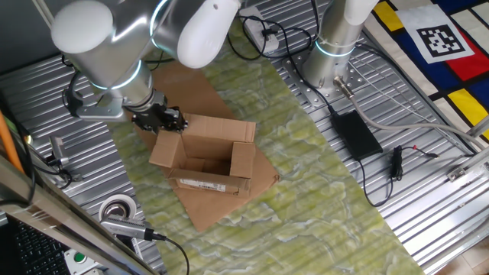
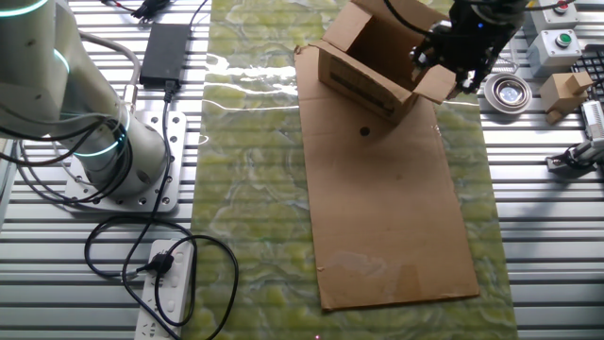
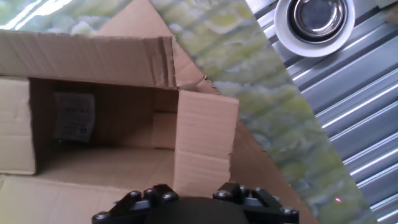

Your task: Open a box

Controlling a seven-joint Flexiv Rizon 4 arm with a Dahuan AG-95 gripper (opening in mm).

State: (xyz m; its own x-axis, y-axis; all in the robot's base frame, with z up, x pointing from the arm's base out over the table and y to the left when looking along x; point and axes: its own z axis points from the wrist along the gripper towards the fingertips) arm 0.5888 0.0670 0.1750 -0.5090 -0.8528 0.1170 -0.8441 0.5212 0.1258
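The box [image 1: 205,156] sits on a flat cardboard sheet [image 2: 392,222] over the green mat [image 1: 321,198], mouth up and flaps spread, its long side running slantwise across the sheet with the label face toward the mat's near edge. The gripper [image 1: 162,118] hangs at the flap by the box's end; its fingers are half open, not pinching the flap. A sideways pull could drag the light box along or tip it, since nothing pins it down
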